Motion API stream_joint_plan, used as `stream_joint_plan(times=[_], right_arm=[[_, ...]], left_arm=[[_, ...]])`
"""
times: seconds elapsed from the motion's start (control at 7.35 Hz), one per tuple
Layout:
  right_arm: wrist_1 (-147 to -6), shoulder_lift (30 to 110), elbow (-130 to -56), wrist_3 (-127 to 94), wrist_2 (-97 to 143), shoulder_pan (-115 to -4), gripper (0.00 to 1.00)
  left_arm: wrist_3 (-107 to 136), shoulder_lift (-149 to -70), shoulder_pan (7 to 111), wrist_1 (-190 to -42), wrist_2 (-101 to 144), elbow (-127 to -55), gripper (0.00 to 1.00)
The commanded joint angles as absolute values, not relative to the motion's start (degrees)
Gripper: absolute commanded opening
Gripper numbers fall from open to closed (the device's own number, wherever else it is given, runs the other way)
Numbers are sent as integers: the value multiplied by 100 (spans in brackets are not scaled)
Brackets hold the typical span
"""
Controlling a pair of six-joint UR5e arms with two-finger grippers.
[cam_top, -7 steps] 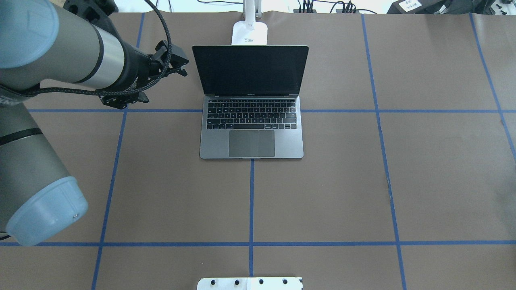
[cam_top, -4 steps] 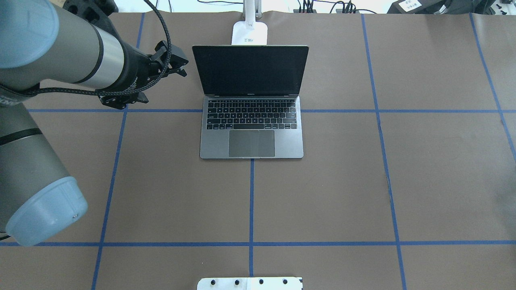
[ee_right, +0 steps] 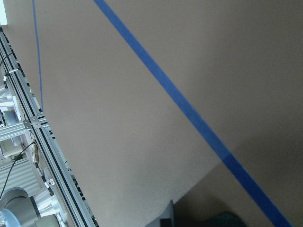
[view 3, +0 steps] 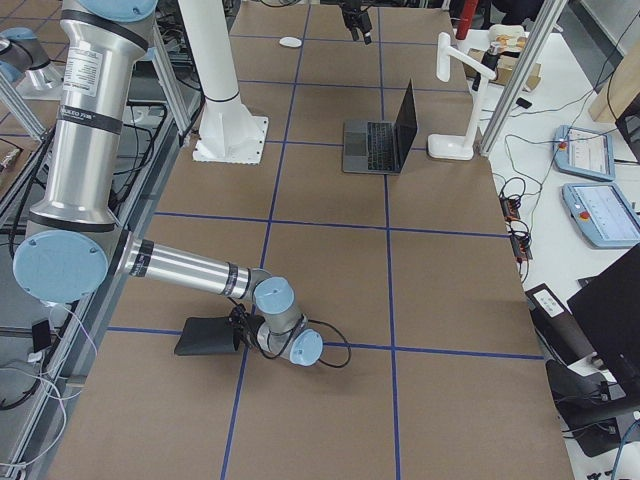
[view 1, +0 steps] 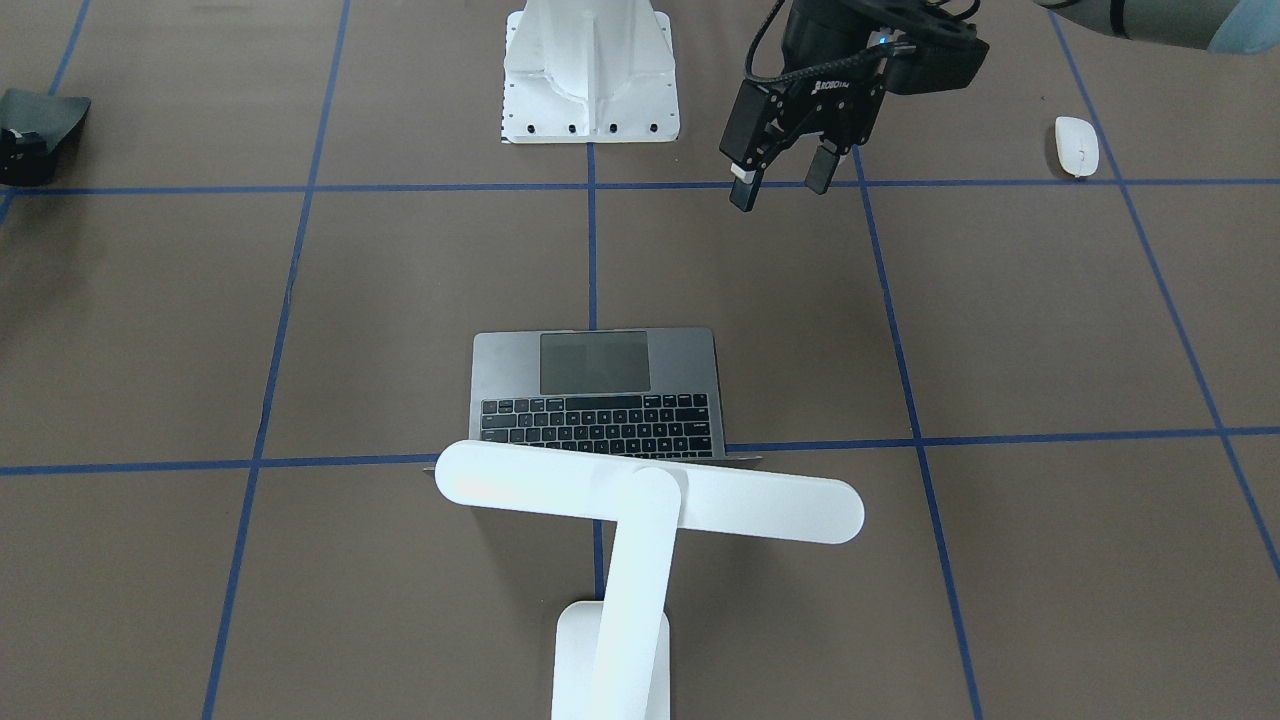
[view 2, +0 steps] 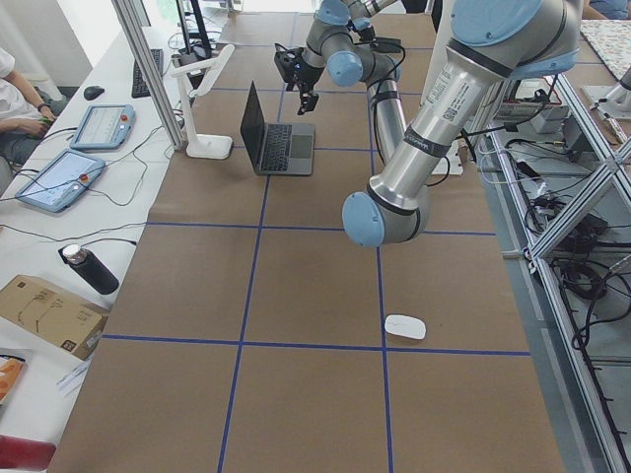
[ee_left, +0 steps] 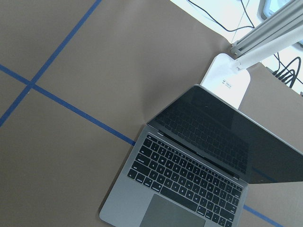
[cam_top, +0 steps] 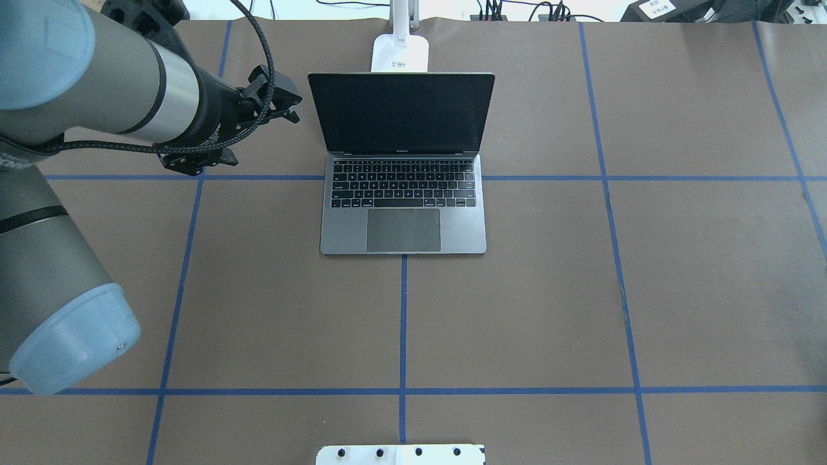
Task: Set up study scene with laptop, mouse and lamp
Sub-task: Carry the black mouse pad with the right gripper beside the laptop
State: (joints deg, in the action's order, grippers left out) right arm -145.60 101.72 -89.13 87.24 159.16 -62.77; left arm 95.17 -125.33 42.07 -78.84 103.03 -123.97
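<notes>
**Papered table: mouse far left, laptop and lamp at centre**

Brown paper taped into a blue grid covers the table [cam_top: 530,310]. Along its far side runs a white bench [view 2: 30,232] with tablets [view 2: 57,177] and a cardboard box [view 2: 44,313] whose contents are hidden.

At the robot's left end of the table the mouse [view 2: 405,326] lies on a tape line, well apart from the rest. Next, the left gripper [view 1: 781,182] hangs above bare paper with its fingers spread, holding nothing. At centre the laptop [cam_top: 403,194] sits open. The lamp [view 1: 650,498] stands just behind the screen, its bar head over the lid. At the right end the right gripper [view 3: 240,335] is low beside a black mat [view 3: 205,337]; its fingers are closed.
</notes>
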Motion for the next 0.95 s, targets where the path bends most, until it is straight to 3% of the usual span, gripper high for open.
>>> stream_joint_plan(times=[0.0,0.27,0.54,0.82], right_arm=[[-15615,9751,-9588,8710,15900,-6345,0],[-16475,8786,-9511,8649,15707,-6809,0],[-17302,7661,-8950,8483,15697,-7275,0],[-17245,7183,-8798,7346,15767,-7479,0]], left_arm=[[9519,-12533,4201,-7884,10310,-12366,100],[9519,-12525,4192,-7892,10327,-12323,99],[9711,-12524,4149,-7901,10345,-12305,99],[9703,-12498,4148,-7936,10345,-12191,99]])
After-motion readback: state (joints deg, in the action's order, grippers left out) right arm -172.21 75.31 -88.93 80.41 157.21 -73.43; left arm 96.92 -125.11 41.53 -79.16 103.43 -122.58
